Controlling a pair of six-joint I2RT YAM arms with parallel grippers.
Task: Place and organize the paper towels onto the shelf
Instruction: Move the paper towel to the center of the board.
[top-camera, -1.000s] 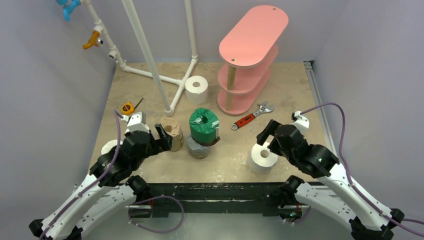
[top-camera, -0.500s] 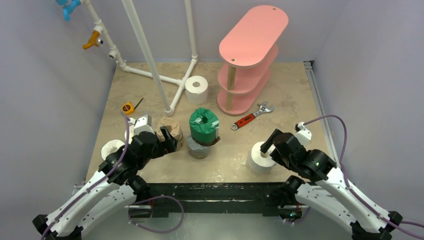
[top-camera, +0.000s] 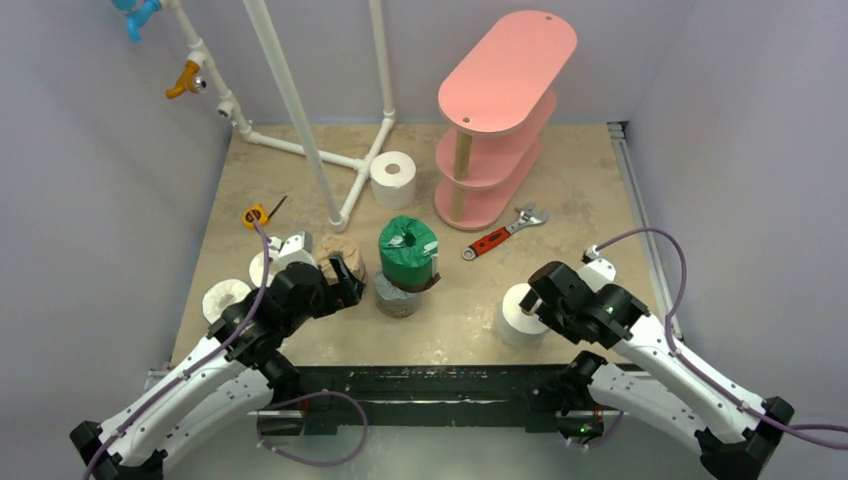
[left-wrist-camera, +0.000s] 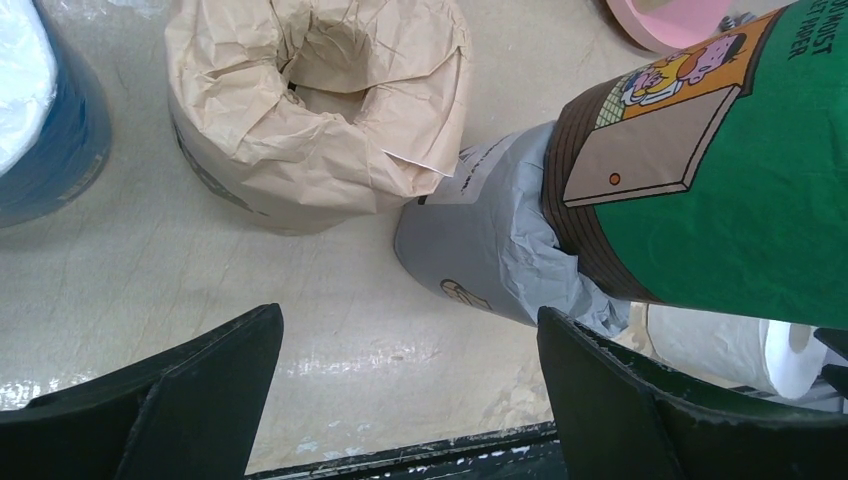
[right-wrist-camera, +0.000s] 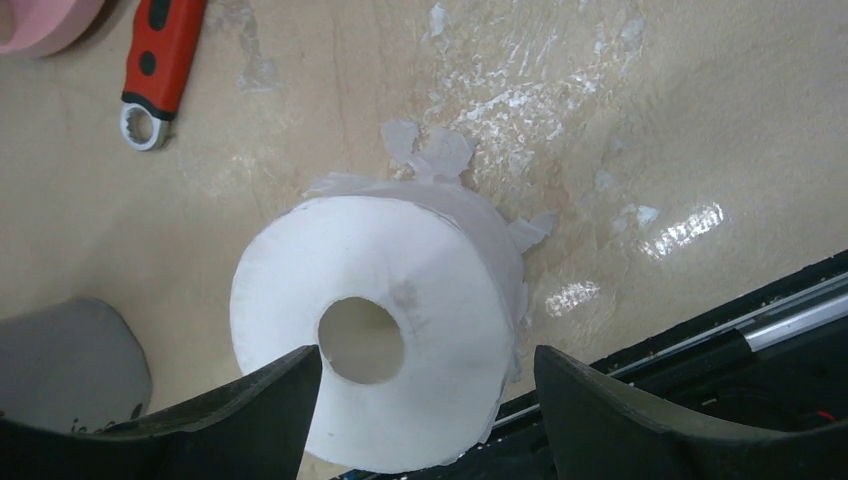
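Note:
The pink shelf (top-camera: 505, 110) stands at the back right. A green-wrapped roll (top-camera: 408, 248) sits on top of a grey roll (top-camera: 397, 297) mid-table, with a tan roll (top-camera: 338, 256) just left of them. My left gripper (top-camera: 342, 287) hovers open near the tan roll (left-wrist-camera: 315, 110) and the grey roll (left-wrist-camera: 480, 240), with only bare floor between its fingers (left-wrist-camera: 180, 400). My right gripper (top-camera: 535, 300) is open over a white roll (right-wrist-camera: 380, 330); one finger (right-wrist-camera: 240, 410) overlaps the roll's top, and the other stands clear of its right side.
Another white roll (top-camera: 393, 178) stands by the white pipe frame (top-camera: 300, 110). Two rolls (top-camera: 225, 297) sit behind my left arm, one of them blue-wrapped (left-wrist-camera: 40, 130). A red-handled wrench (top-camera: 503, 232) lies near the shelf's foot and a yellow tape measure (top-camera: 256, 215) at the left. The table's front rail is close below both grippers.
My right gripper has dropped and pulled back over the white roll, its jaws narrowing. My left gripper has slid slightly right along the tan roll.

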